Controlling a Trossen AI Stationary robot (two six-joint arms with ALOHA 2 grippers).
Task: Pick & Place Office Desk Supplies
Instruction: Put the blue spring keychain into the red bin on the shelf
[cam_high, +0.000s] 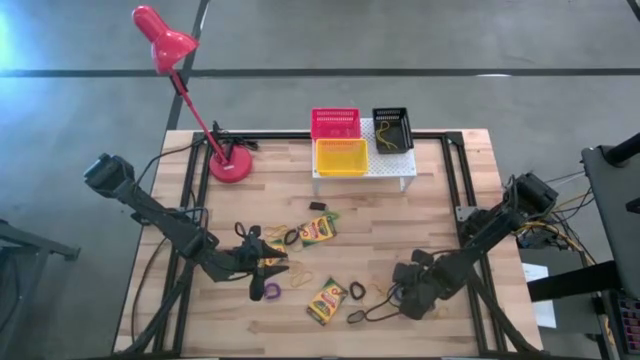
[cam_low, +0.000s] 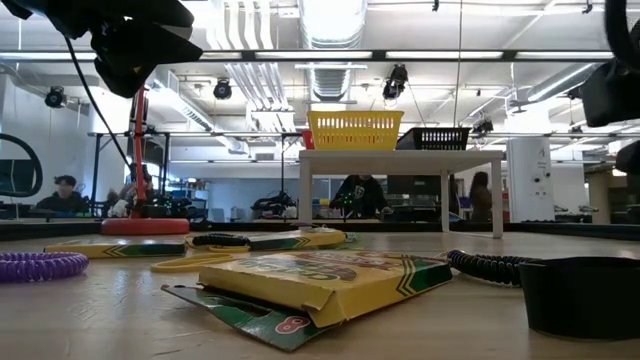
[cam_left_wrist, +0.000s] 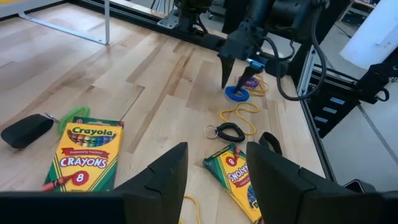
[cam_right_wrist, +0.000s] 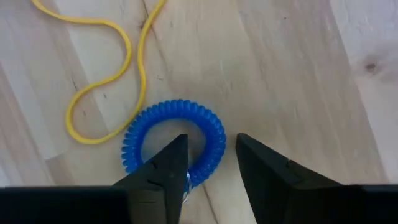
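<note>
My right gripper (cam_right_wrist: 211, 162) is open and points down at a blue coil loop (cam_right_wrist: 174, 140) lying flat on the table at the near right (cam_high: 398, 292). One finger stands inside the loop and one outside. My left gripper (cam_left_wrist: 214, 168) is open and empty above the table at the near left (cam_high: 258, 262), next to a crayon box (cam_high: 276, 262). Two more crayon boxes (cam_high: 318, 230) (cam_high: 327, 300) lie flat mid-table. A purple loop (cam_high: 271, 291), black loops (cam_high: 358, 291) and a yellow loop (cam_high: 300, 275) lie among them. Pink-red (cam_high: 335, 122), yellow (cam_high: 341, 155) and black (cam_high: 392, 128) baskets stand on the white shelf. My right gripper straddles the blue loop's far rim from above, one finger (cam_right_wrist: 168, 168) inside the ring and the other (cam_right_wrist: 261, 174) outside. I cannot tell whether either finger touches the coil. The loop lies flat on the table.
A red desk lamp (cam_high: 230, 165) stands at the far left, its cable running along the back. The white shelf (cam_high: 390, 172) fills the far middle. A loose yellow cord (cam_right_wrist: 106, 74) lies beside the blue loop. A small black item (cam_high: 318, 207) lies near the shelf.
</note>
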